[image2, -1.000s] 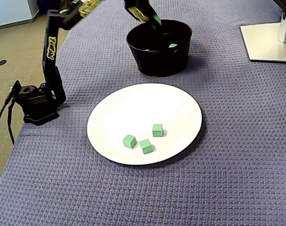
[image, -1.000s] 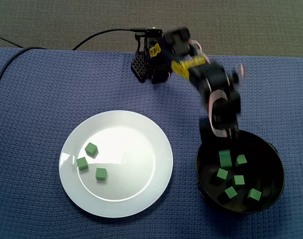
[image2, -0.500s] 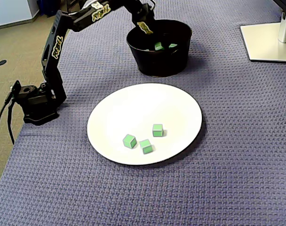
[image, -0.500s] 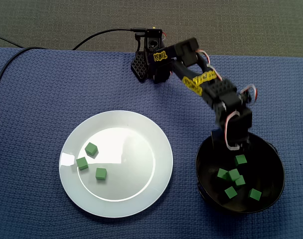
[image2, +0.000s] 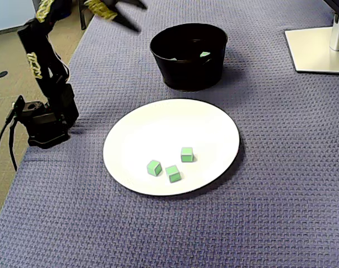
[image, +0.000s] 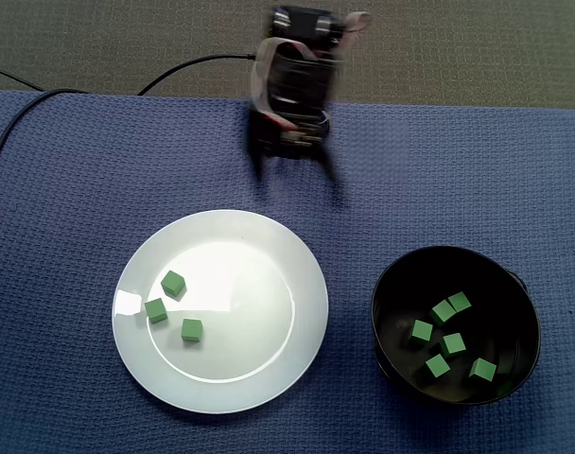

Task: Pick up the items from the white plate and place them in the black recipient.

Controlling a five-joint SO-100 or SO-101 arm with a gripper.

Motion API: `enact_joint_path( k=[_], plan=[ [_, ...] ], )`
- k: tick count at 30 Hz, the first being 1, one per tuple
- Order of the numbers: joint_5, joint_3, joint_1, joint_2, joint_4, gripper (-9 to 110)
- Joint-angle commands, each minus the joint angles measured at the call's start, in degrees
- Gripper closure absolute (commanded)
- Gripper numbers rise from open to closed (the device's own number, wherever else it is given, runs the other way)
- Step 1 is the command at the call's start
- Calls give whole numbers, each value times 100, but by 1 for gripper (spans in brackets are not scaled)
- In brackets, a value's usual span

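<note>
**Hand spread wide and empty, clear of plate and bowl**

Your hand (image: 292, 172) is smeared by motion blur in both fixed views. Even so, you can see its two dark fingers (image: 260, 163) splayed well apart with nothing between them. It grips nothing and touches nothing. In a fixed view the hand (image2: 137, 15) hangs in the air above the blue worktop (image2: 281, 184), at the top left of the picture, with the arm (image2: 38, 50) folded up over its base.

In the fixed view that looks down, the white plate (image: 259, 312) lies below and to the left of the hand, well apart from it. Three green cubes (image: 173, 283) (image: 156, 309) (image: 192, 330) sit close together on the plate's left part, the side farther from the hand.

The black bowl (image: 384, 284) sits below and to the right of the hand, also well apart. It holds six more green cubes (image: 454, 343). From the side, the black bowl (image2: 186, 72) stands to the right of the hand and lower. The white plate (image2: 175, 123) lies farther down, and its three cubes (image2: 173, 173) are on the edge away from the hand.
</note>
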Motion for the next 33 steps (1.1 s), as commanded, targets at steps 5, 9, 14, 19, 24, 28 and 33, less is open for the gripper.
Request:
enact_joint_path(
  k=[5,9,14,19,24,28,33],
  plan=[
    [-554,3261,2637,176,-1828,55],
    [-501,3955,2979,-255,-2725,50],
    [-422,3911,2909,-1011,-3278,49],
    [-492,3858,2672,-1723,-4280,46],
    [-501,3876,2479,-2109,-4430,46],
    [-642,4122,2399,-2268,-4825,46],
    [-853,4491,2373,-2443,-5344,46]
  ],
)
